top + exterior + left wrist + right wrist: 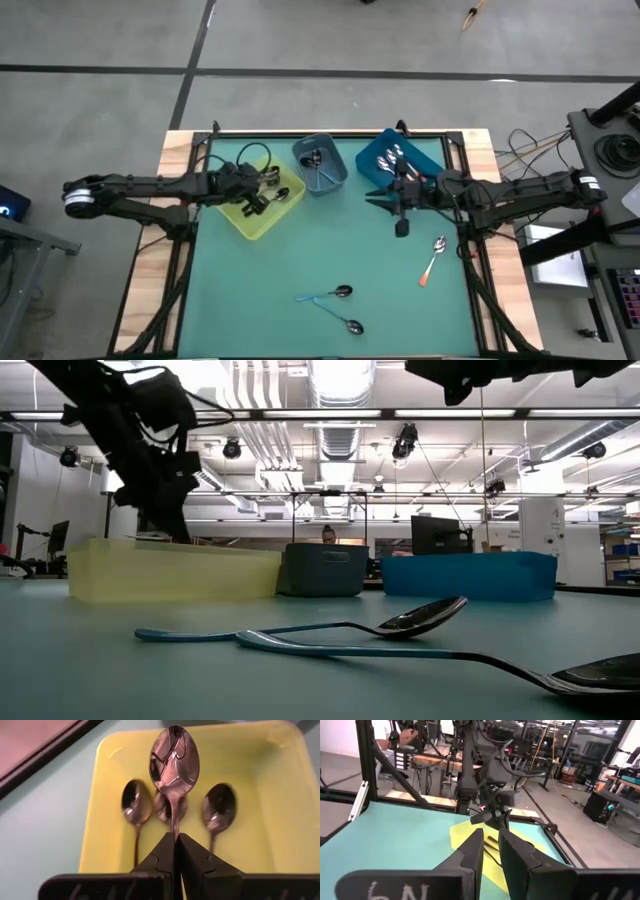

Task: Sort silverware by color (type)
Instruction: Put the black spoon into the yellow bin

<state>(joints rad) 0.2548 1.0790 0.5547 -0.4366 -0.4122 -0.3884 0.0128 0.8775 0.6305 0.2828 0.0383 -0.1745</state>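
- High view shows our left gripper (262,198) over the yellow bin (252,222) at the table's left rear; we keep its fingers pressed together on the thin handle of a spoon (174,762).
- Seen from the left wrist, that held spoon stands with its shiny bowl pointing away from the fingers (161,857), above three more spoons (135,806) lying side by side on the yellow bin's floor.
- Next comes the grey-blue bin (322,163), with two blue-handled spoons inside it.
- On the green table (300,260) near the front edge we see two light blue spoons (330,295), their handles crossing.
- Further right sits the blue bin (425,157), holding several spoons.
- Our right gripper (401,213) hangs just in front of the blue bin; from its wrist view the fingers (472,852) stand a little apart with nothing between them.
- An orange-handled spoon (433,259) lies on the table near the right edge, in front of that gripper and apart from it.
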